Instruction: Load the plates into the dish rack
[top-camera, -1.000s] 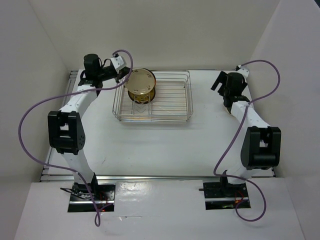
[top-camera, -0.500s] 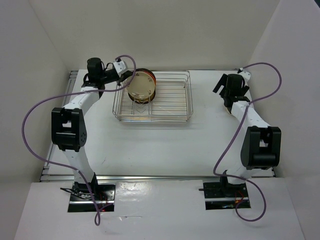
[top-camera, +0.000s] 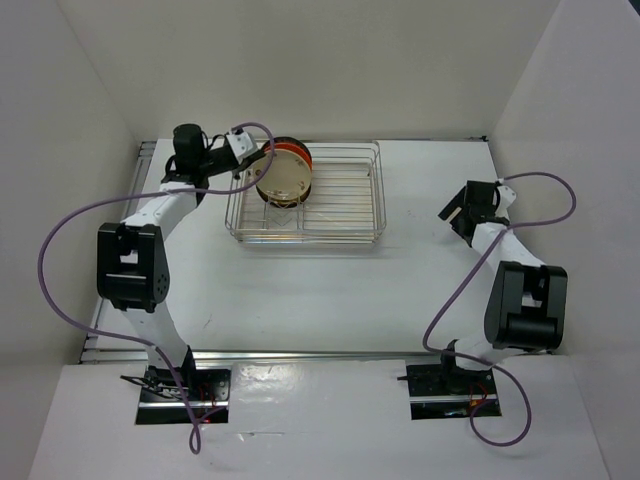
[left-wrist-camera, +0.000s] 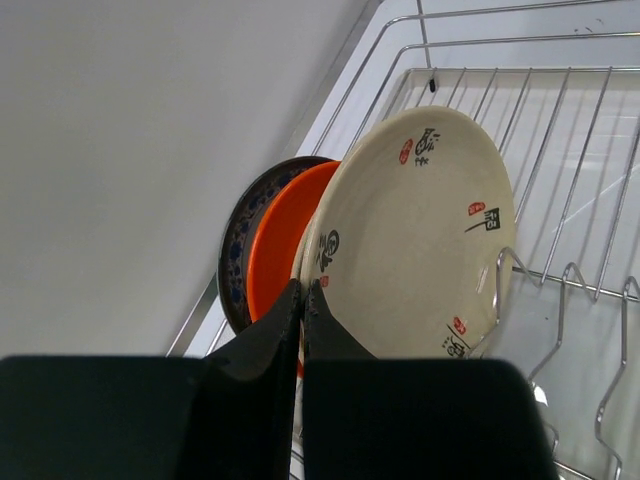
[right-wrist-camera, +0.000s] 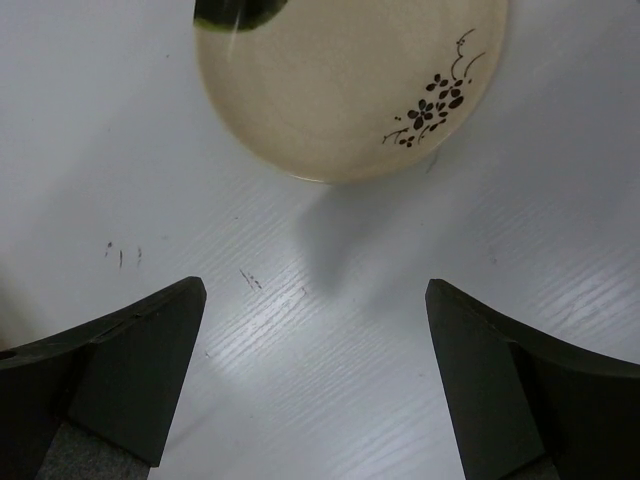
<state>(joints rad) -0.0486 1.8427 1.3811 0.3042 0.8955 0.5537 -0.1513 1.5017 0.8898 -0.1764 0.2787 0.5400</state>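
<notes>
The silver wire dish rack (top-camera: 345, 225) stands at the back middle of the table. At its left end stand a dark patterned plate (left-wrist-camera: 235, 250), an orange plate (left-wrist-camera: 280, 250) and a cream plate with small red and black marks (left-wrist-camera: 420, 240), on edge and close together. They also show in the top view (top-camera: 283, 172). My left gripper (left-wrist-camera: 303, 290) is shut on the cream plate's lower left rim; it shows in the top view (top-camera: 250, 160). My right gripper (right-wrist-camera: 315, 290) is open and empty, low over the table. A cream plate with a dark flower sprig (right-wrist-camera: 340, 80) lies flat just beyond its fingertips.
The rack's V-shaped dividers (left-wrist-camera: 590, 300) to the right of the plates hold nothing. The enclosure's white back wall (left-wrist-camera: 130, 150) is close behind the plates. Purple cables loop off both arms. In the top view the flower plate is hidden under the right arm (top-camera: 480, 225).
The left gripper has lowered the cream plate a little, next to the orange plate in the rack. The right arm has swung down and nearer, over the flower plate.
</notes>
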